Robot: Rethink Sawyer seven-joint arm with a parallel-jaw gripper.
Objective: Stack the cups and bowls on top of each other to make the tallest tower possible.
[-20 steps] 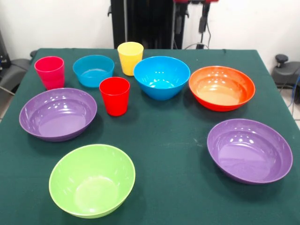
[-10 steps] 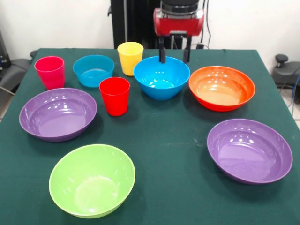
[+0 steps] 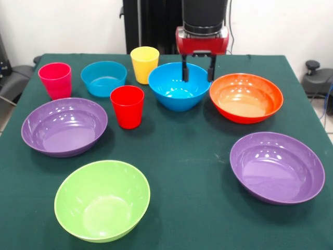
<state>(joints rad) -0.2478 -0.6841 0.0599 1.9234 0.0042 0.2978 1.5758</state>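
Front view, the only view supplied: nine vessels stand separately on the green table (image 3: 187,156), none stacked, so the tower is not yet begun. Along the far row sit the pink-magenta cup (image 3: 55,79), the smaller blue bowl (image 3: 103,78), the yellow cup (image 3: 144,64), the deep blue bowl (image 3: 179,86) and the orange bowl (image 3: 246,97). The red cup (image 3: 127,106) stands just in front of the smaller blue bowl. One purple bowl (image 3: 64,126) lies at the left, the second purple bowl (image 3: 277,167) at the right, and the lime green bowl (image 3: 102,200) nearest the camera. The end effector (image 3: 197,71) hangs over the right part of the deep blue bowl's rim, its fingers spread and empty; one finger appears inside the rim and the other near the gap toward the orange bowl, though contact cannot be confirmed. Assessment: the step in hand is likely a rim grasp on the deep blue bowl. Recommended practice: straddle the wall squarely, descend enough for a firm pinch on the glossy plastic, and lift straight up, clear of the orange bowl close beside it.
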